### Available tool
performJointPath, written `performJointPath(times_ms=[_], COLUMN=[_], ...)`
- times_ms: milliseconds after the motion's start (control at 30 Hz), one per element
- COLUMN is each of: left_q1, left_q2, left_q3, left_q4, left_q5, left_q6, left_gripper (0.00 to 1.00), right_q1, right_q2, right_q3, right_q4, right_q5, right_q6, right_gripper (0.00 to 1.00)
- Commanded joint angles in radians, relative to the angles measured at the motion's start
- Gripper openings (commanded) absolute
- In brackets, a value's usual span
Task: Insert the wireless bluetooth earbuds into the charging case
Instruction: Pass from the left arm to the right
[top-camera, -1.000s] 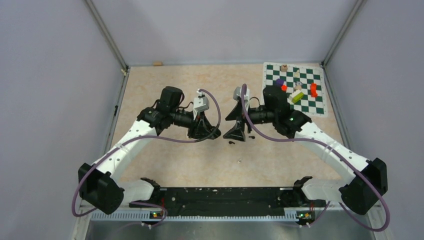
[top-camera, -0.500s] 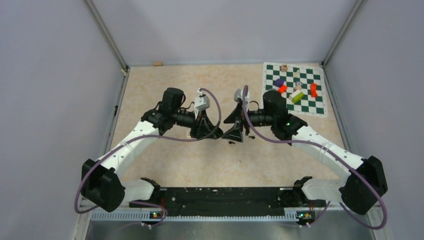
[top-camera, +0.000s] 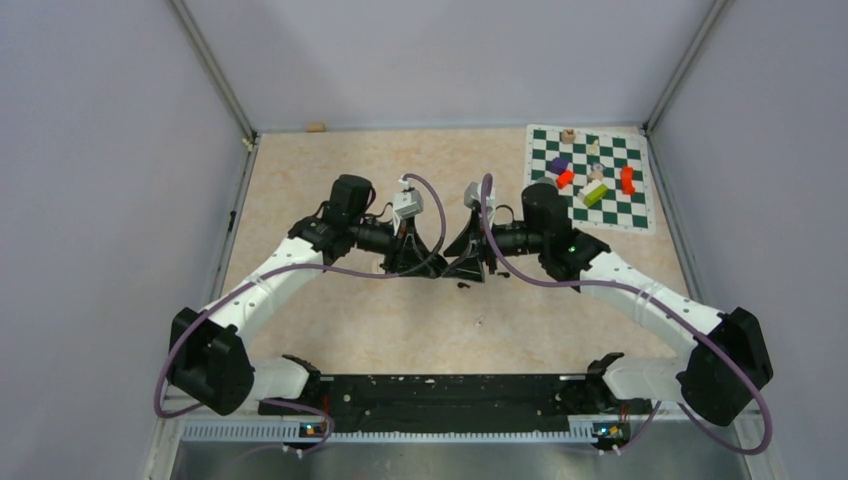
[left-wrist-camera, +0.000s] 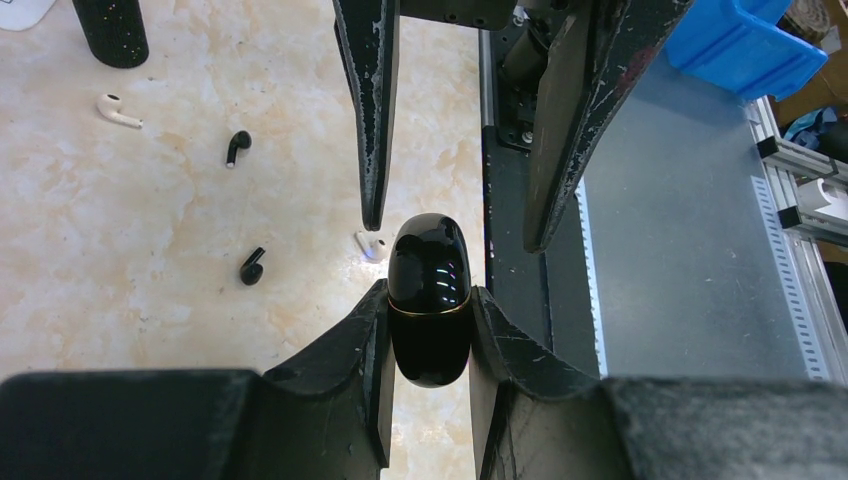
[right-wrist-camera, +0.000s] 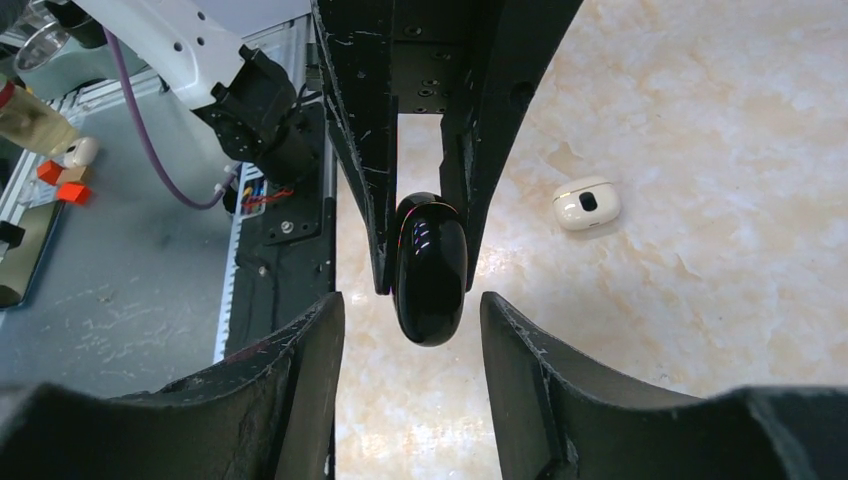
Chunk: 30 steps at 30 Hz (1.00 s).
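My left gripper (left-wrist-camera: 428, 297) is shut on a glossy black charging case (left-wrist-camera: 430, 290) with a thin gold seam, which looks closed, and holds it above the table. My right gripper (right-wrist-camera: 412, 302) is open and faces it, its fingertips (left-wrist-camera: 372, 215) flanking the case's far end without touching. In the top view the two grippers meet mid-table, the left (top-camera: 418, 262) and the right (top-camera: 465, 266). On the table lie two black earbuds (left-wrist-camera: 236, 147) (left-wrist-camera: 252, 266) and two whitish earbuds (left-wrist-camera: 118, 110) (left-wrist-camera: 372, 245).
A white charging case (right-wrist-camera: 587, 203) lies on the table beyond the left gripper. A chess mat (top-camera: 640, 215) with coloured blocks sits at the back right. A black cylinder (left-wrist-camera: 110, 30) stands near the loose earbuds. The metal rail (top-camera: 440, 392) runs along the near edge.
Both grippers have moved toward each other. The right gripper's open fingers have come up around the end of the case held by the left gripper.
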<state>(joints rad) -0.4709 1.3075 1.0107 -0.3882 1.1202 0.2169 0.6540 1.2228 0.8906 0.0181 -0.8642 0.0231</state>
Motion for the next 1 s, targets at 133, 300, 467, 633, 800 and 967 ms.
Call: performJointPath(times_ms=[133, 300, 467, 633, 800, 967], left_q1=[-0.001, -0.001, -0.003, -0.003, -0.004, -0.002], left_q2=[0.002, 0.0, -0.003, -0.008, -0.008, -0.007], left_q3=[0.034, 0.029, 0.026, 0.023, 0.023, 0.026], left_q4=[0.043, 0.043, 0.043, 0.043, 0.043, 0.042], left_q5=[0.053, 0.06, 0.06, 0.06, 0.049, 0.031], left_q6=[-0.009, -0.006, -0.004, -0.002, -0.002, -0.002], left_gripper=[0.0, 0.0, 0.0, 0.02, 0.1, 0.28], right_q1=[0.021, 0.026, 0.026, 0.026, 0.026, 0.026], right_q2=[0.018, 0.022, 0.022, 0.022, 0.007, -0.02], right_q3=[-0.001, 0.001, 0.004, 0.004, 0.005, 0.001], right_q4=[0.044, 0.045, 0.046, 0.05, 0.052, 0.051], right_q5=[-0.047, -0.047, -0.047, -0.052, -0.052, -0.011], right_q6=[-0.004, -0.004, -0.002, 0.004, 0.008, -0.003], right_gripper=[0.5, 0.47, 0.37, 0.24, 0.1, 0.06])
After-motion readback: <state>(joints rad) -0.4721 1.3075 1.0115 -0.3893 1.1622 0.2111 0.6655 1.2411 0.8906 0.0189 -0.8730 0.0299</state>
